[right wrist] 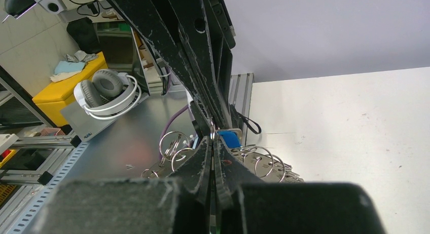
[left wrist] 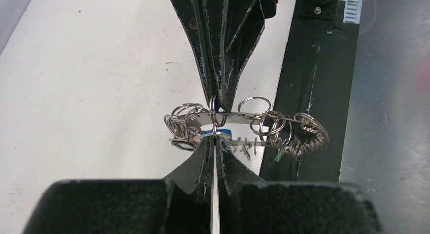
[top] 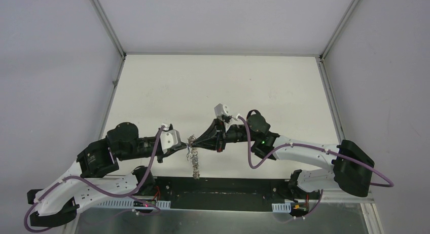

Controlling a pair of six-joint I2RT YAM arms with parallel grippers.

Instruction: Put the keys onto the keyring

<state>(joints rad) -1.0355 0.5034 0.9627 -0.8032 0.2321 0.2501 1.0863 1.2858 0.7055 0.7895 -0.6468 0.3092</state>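
Pinching what looks like the blue key (left wrist: pixel 215 131), my left gripper (left wrist: pixel 215 143) is pressed together right against the keyring (left wrist: pixel 253 118). My right gripper (left wrist: pixel 219 106), jaws likewise closed, clamps the keyring's band from the far side. Below the keyring hang a green key (left wrist: pixel 278 157) and darker keys (left wrist: pixel 247 146), so some seem to be on. Whether the blue key is threaded I cannot tell; that seems to be what is left.

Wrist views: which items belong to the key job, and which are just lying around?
Job:
- keyring
- blue key
- left gripper and right gripper, both shut at the ring

Lying about:
- headphones
- yellow box
- cloth on the box
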